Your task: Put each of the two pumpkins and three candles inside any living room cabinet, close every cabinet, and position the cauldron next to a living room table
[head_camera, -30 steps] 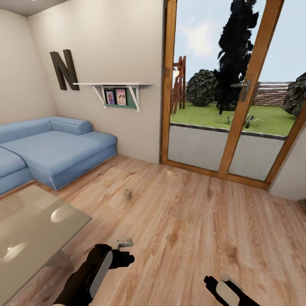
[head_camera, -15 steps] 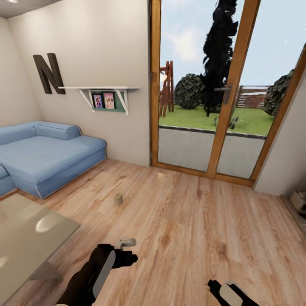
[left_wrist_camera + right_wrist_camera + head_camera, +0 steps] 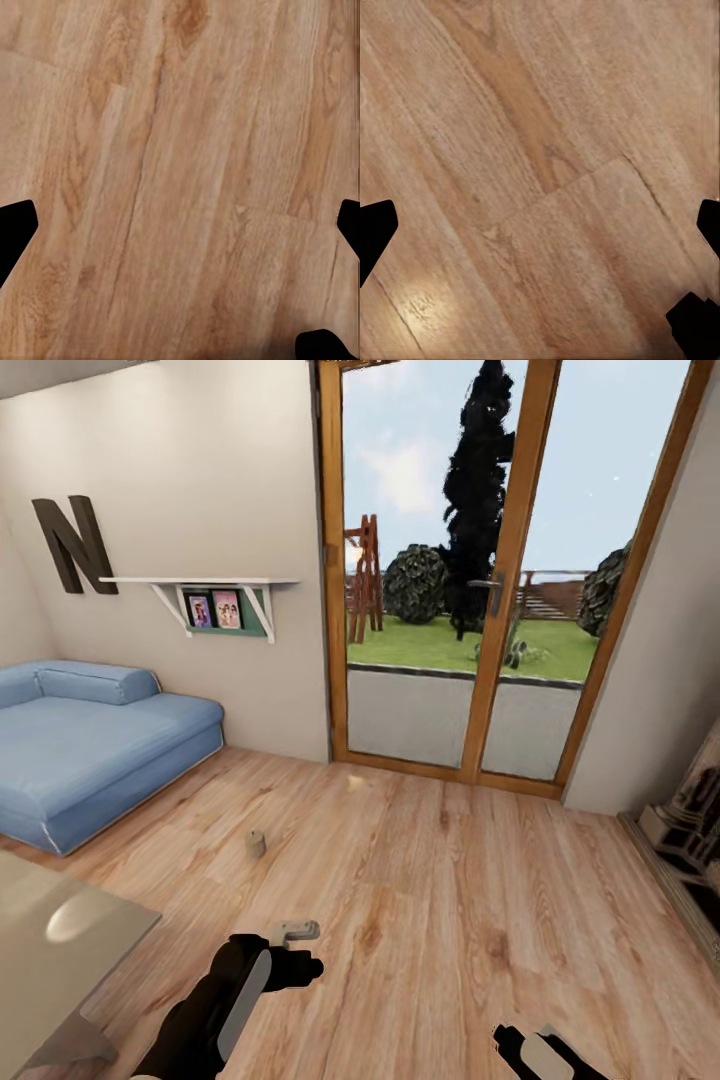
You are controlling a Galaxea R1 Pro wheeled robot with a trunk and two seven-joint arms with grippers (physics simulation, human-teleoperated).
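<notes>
From the head camera, a small pale candle (image 3: 256, 844) stands upright on the wooden floor (image 3: 450, 920), alone, between the blue sofa (image 3: 90, 745) and the big glass door (image 3: 470, 610). A corner of the low table (image 3: 60, 950) with its shiny grey-green top shows at the near left. The left gripper (image 3: 297, 932) hangs low over the floor, well apart from the candle, just past the table corner. The right gripper (image 3: 520, 1038) peeks in at the bottom edge. On the wall are a big dark letter N (image 3: 70, 545) and a white shelf (image 3: 200, 582) with little pictures.

From the left wrist camera, there are wood planks below, and the dark fingers (image 3: 15, 229) sit far apart at the two sides, holding nothing.

From the right wrist camera, there is more wooden floor, and its dark fingers (image 3: 375, 225) are also spread wide with nothing between them.
</notes>
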